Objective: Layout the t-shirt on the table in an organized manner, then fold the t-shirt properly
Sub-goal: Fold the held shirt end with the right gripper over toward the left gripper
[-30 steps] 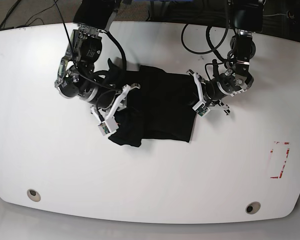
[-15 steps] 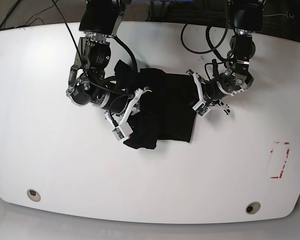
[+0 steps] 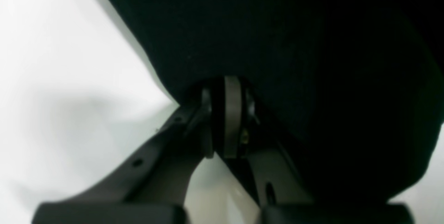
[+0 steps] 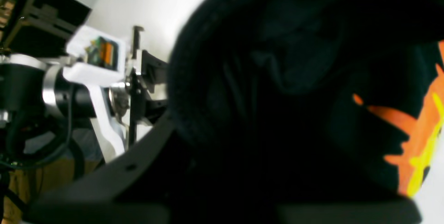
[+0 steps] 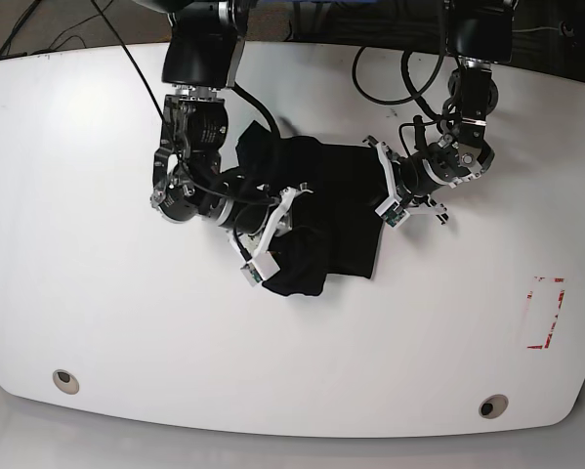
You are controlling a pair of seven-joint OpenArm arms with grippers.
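Change since earlier frame: the right gripper (image 5: 290,217) has travelled rightward across the base view, dragging the left part of the t-shirt (image 5: 336,210) over the rest of it; the bundle is narrower than half a second ago. The left gripper (image 5: 382,186) has not shifted.
T-shirt, position: on the table (image 5: 97,293), a little far of centre, between the two arms. Black cloth, doubled over itself, right edge fairly straight, near-left corner rounded and bunched.
T-shirt, print: orange and yellow print (image 4: 421,137) shows at the right edge of the right wrist view, on a fold hanging close to the lens.
Right gripper, state: jaws nearly together with black cloth bunched between them; grasping the t-shirt at its left, folded-over part. Fingertips are buried in the cloth in the right wrist view.
Left gripper, state: clenched on the t-shirt's right edge; in the left wrist view the fingers (image 3: 230,113) meet at the cloth's hem, white table showing to the left.
Table: glossy white, curved edges. Two round metal inserts (image 5: 65,380) near the near edge, one left, one right. Red rectangular outline mark (image 5: 546,313) at the right, well apart from the t-shirt.
Containers: cannot report any; the pictures show only cloth, table and arms.
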